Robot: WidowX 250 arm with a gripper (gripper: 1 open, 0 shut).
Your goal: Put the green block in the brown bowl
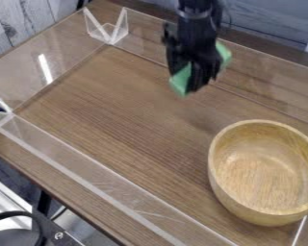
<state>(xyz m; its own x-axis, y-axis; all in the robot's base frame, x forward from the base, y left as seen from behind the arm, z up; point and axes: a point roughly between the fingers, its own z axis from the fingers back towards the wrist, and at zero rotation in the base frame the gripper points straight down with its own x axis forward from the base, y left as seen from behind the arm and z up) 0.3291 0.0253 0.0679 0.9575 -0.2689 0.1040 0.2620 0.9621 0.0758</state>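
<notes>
Green showed between the black fingers: the gripper (pixel 195 69) was clamped on the green block (pixel 189 77), held clear above the wooden table (pixel 105 115). The pickup looked done. The brown bowl (pixel 265 171) sat empty, well below and right of the gripper, so carrying and releasing remained.

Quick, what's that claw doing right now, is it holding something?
Gripper: closed on the green block, holding it above the table, away from the brown bowl.
</notes>
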